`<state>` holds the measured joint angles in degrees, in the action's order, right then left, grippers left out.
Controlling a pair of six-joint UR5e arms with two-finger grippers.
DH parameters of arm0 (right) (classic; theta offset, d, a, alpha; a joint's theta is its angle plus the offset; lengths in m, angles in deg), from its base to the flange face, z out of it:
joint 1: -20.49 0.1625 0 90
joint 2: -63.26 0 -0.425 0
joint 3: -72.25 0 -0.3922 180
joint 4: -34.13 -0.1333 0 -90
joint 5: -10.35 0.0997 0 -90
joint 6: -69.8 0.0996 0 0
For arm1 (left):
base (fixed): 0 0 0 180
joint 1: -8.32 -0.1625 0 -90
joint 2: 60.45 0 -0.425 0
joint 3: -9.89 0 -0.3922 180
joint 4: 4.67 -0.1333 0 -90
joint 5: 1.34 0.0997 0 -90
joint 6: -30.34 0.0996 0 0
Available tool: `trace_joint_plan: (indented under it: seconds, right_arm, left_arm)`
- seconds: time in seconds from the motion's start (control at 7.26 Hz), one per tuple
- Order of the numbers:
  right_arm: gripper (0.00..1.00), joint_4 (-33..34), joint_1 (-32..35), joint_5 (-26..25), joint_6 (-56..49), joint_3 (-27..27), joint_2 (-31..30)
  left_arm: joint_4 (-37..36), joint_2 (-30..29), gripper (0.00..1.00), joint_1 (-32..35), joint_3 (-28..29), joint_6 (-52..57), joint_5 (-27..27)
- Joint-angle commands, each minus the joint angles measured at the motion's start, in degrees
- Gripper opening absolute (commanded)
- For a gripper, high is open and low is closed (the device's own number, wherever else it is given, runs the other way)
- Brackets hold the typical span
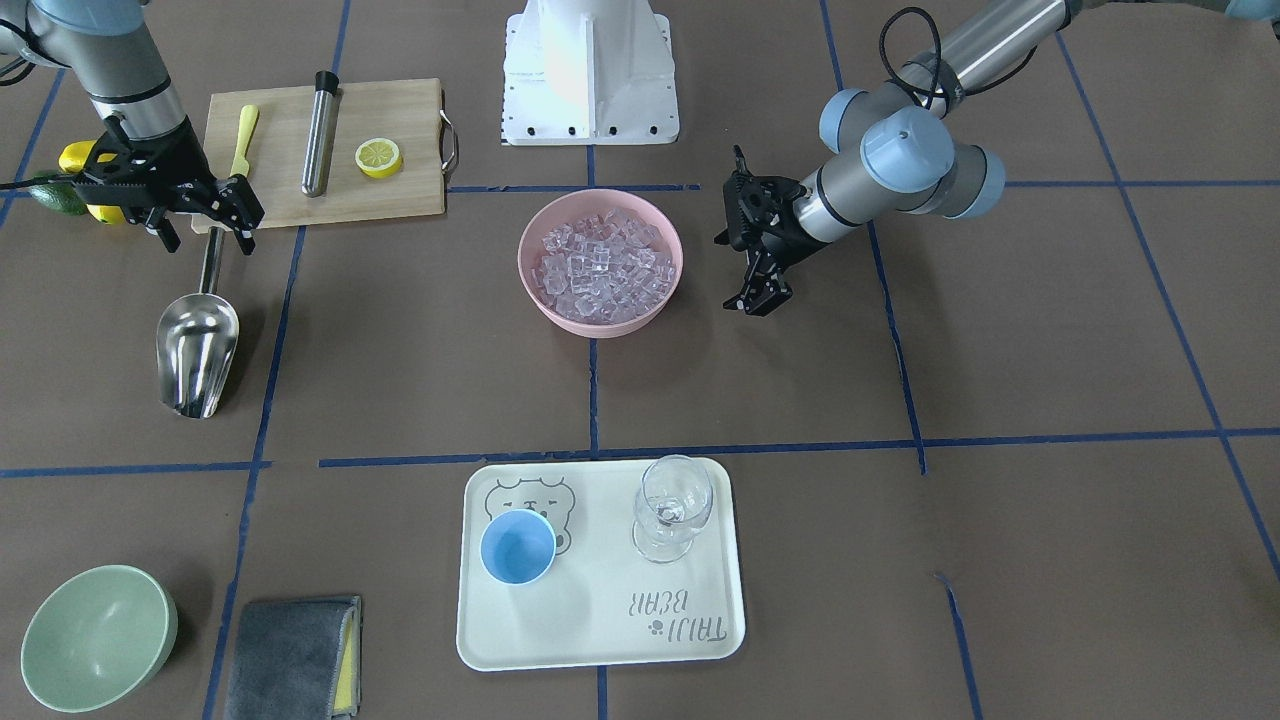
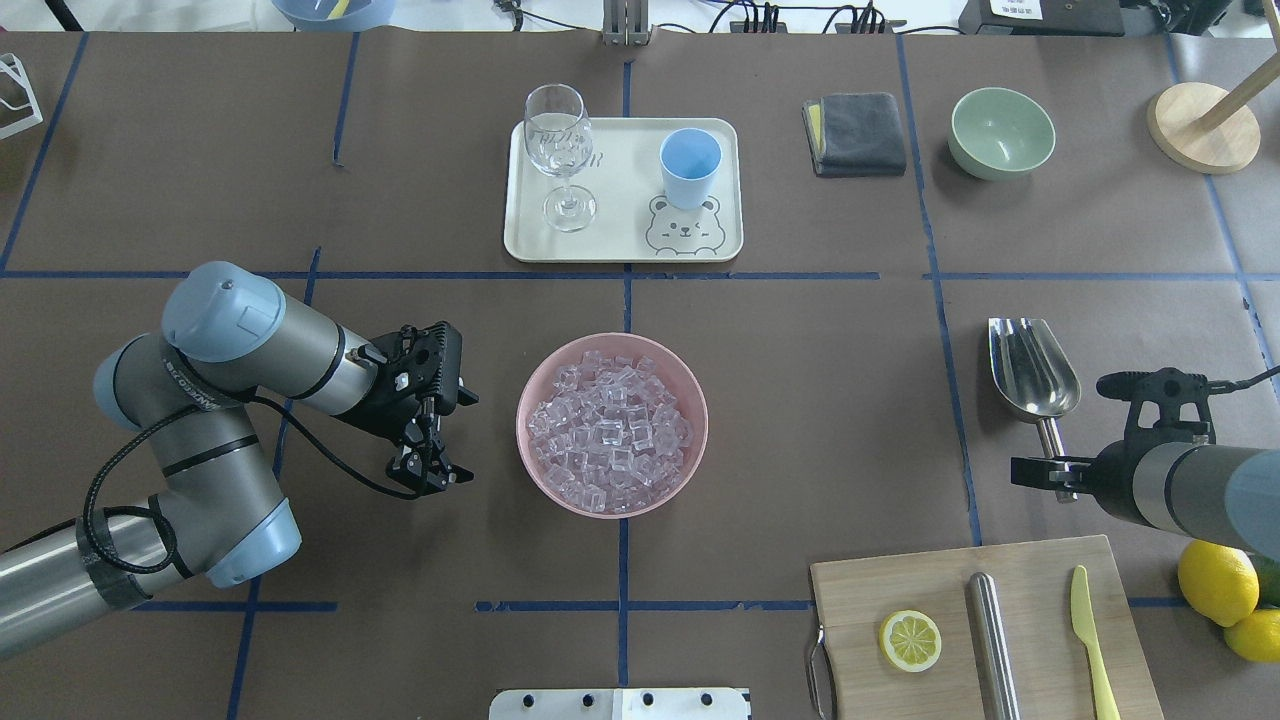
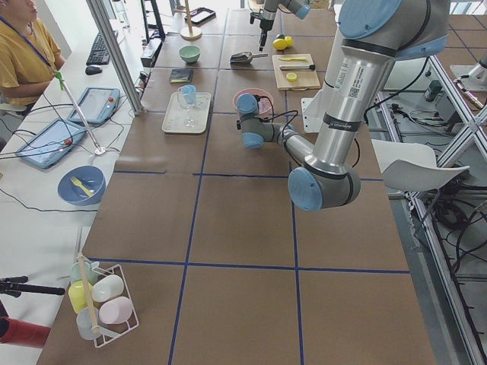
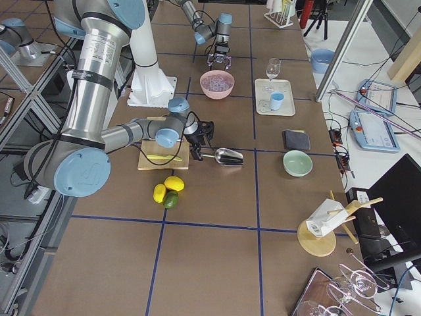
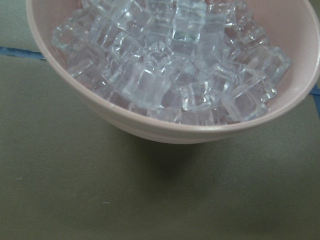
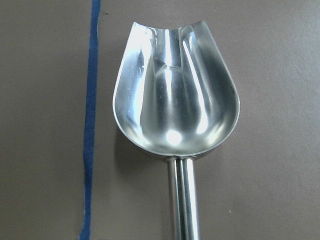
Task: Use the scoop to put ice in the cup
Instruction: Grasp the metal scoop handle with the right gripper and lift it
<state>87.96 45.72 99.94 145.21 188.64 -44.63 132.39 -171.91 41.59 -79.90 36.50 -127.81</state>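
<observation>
Toward the table's end on the robot's right, the right gripper (image 1: 205,238) hangs, fingers spread, over the handle of the scoop (image 1: 198,345). Mid-table, the ice (image 1: 600,265) fills a pink bowl (image 1: 560,318), with the left gripper (image 1: 760,300) just beside it. The cup (image 1: 517,546) stands on a tray (image 1: 600,630) by the operators' edge.

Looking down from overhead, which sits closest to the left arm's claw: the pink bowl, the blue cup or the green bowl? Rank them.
From the left gripper:
1. Pink bowl, just beside it.
2. Blue cup, on the tray.
3. Green bowl, far right.
</observation>
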Motion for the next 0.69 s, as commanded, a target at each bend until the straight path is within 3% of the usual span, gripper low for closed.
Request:
trace_joint_plan:
  seconds: [0.0,0.14,0.28,0.41,0.55]
  right_arm:
    - [0.92,-3.9,-0.8,-1.6,0.5,-4.0,1.3]
    - [0.82,-4.6,-0.7,-1.5,0.4,-4.4,1.5]
    - [0.45,-4.7,-0.6,-1.2,0.4,-4.2,1.5]
    - [0.16,-4.7,-0.5,-1.1,0.1,-4.2,1.3]
    - [0.05,-4.7,-0.4,-0.6,-0.2,-4.0,1.1]
  left_arm:
    - [-0.1,-0.2,1.00,0.0,0.0,-0.2,0.3]
    - [-0.1,-0.2,1.00,0.0,-0.1,-0.1,0.2]
    - [-0.1,-0.2,1.00,0.0,-0.2,-0.2,0.1]
    - [-0.1,-0.2,1.00,0.0,-0.3,-0.2,-0.1]
    - [-0.1,-0.2,1.00,0.0,-0.3,-0.2,-0.1]
